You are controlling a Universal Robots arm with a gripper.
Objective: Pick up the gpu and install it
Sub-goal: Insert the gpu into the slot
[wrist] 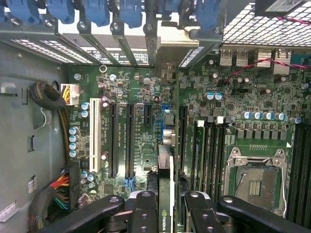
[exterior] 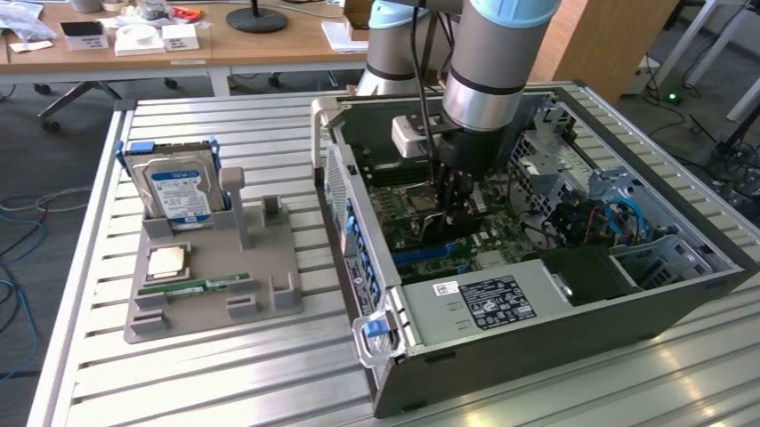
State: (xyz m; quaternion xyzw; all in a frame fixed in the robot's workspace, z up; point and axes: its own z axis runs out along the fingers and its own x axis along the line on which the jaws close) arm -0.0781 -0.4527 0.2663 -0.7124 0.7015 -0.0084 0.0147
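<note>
A slatted metal table (exterior: 202, 124) carries a grey parts holder (exterior: 255, 262) and, beside it, an open computer case (exterior: 535, 342).

Work area: slatted metal table (exterior: 178, 374) on a grey floor (exterior: 48, 169).
A wooden desk (exterior: 238, 49) runs along the far side, with a chair base (exterior: 77, 93) beneath it. A tall wooden panel (exterior: 606, 44) stands toward the exterior view's right. Loose cables (exterior: 18, 231) lie on the floor. Light, possibly from a window, glares off the table's near corner.
</note>
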